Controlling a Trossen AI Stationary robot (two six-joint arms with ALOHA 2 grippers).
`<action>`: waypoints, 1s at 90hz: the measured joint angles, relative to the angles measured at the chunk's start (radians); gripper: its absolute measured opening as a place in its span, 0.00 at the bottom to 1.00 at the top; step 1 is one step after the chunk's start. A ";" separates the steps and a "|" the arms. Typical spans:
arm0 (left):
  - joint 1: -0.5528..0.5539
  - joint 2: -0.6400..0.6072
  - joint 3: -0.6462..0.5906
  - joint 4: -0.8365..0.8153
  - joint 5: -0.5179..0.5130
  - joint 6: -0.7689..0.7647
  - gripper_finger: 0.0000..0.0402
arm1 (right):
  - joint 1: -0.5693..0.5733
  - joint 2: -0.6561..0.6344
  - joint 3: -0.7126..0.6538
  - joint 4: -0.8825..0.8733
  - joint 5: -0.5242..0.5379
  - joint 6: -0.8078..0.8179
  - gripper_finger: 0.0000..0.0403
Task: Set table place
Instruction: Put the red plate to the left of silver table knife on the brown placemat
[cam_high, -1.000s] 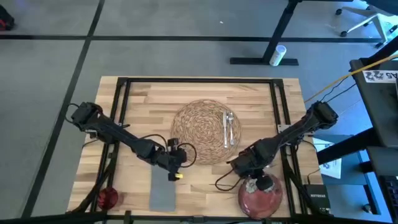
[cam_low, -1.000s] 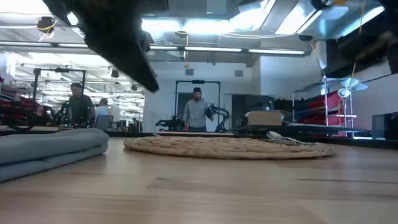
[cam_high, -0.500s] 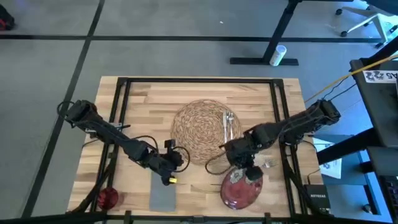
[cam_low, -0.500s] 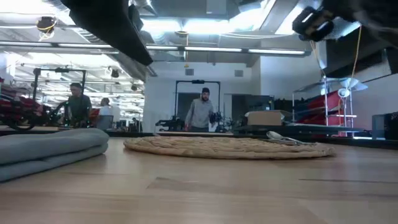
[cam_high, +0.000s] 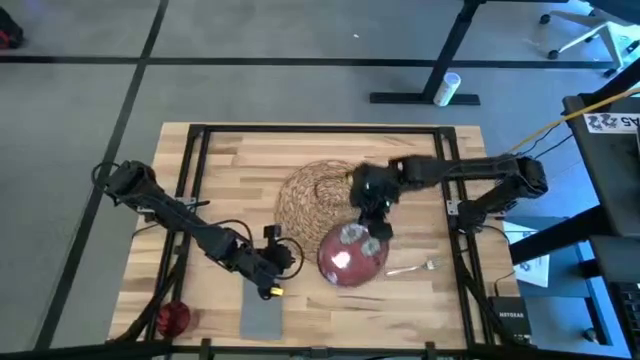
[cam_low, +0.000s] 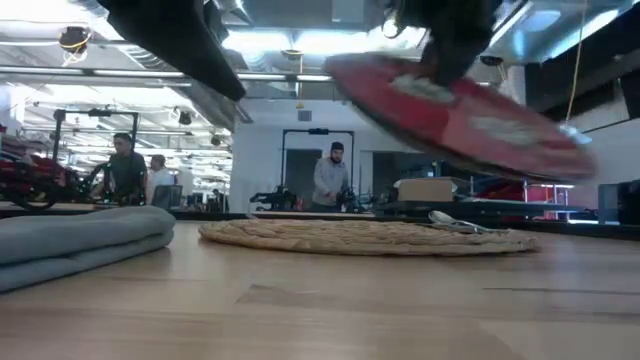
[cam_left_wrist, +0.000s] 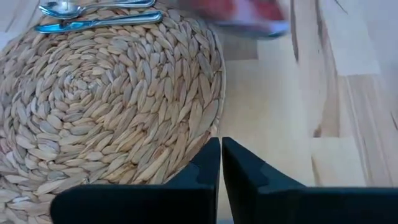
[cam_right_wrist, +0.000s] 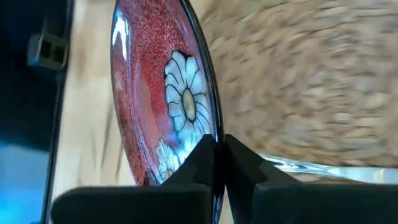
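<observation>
The dark red plate (cam_high: 345, 262) with pale flowers hangs tilted above the table (cam_high: 230, 170), over the near right edge of the round woven mat (cam_high: 315, 195). My right gripper (cam_high: 377, 228) is shut on the plate. My left gripper (cam_high: 275, 265) is shut on nothing, just near-left of the mat (cam_left_wrist: 106, 99). A spoon and knife (cam_left_wrist: 93, 14) lie on the mat's right part. A fork (cam_high: 415, 267) lies on the wood right of the plate. The gray napkin (cam_high: 262, 315) and the red cup (cam_high: 172, 318) rest near the front edge. My right gripper pinches the plate's rim (cam_right_wrist: 210, 121) between its two fingers, one on the flowered face and one on the underside. In the high view the fingers come from the far right side, slanting down. The plate (cam_low: 470, 110) is lifted clear of the table and steeply tilted.
The table's black frame rails (cam_high: 195, 150) run along the left, far and right sides. The folded napkin (cam_low: 80, 240) sits to the left in the low view. People stand in the room beyond the table. Bare wood lies between the mat and the front edge.
My right gripper has carried the plate from the near right corner up and toward the far left, to the mat's near right edge. The plate is now lifted clear and tilted, and a fork shows on the wood where it passed. My left gripper has drawn back slightly toward the near left.
</observation>
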 joint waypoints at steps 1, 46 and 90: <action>0.000 0.000 0.000 0.000 0.000 0.000 0.00 | -0.012 0.000 0.000 0.004 -0.005 0.000 0.00; 0.001 0.000 0.000 0.005 0.001 0.005 0.00 | -0.300 0.209 0.001 0.194 -0.267 -0.004 0.00; 0.002 0.000 0.000 0.005 0.002 0.001 0.00 | -0.331 0.361 0.001 0.278 -0.323 0.000 0.00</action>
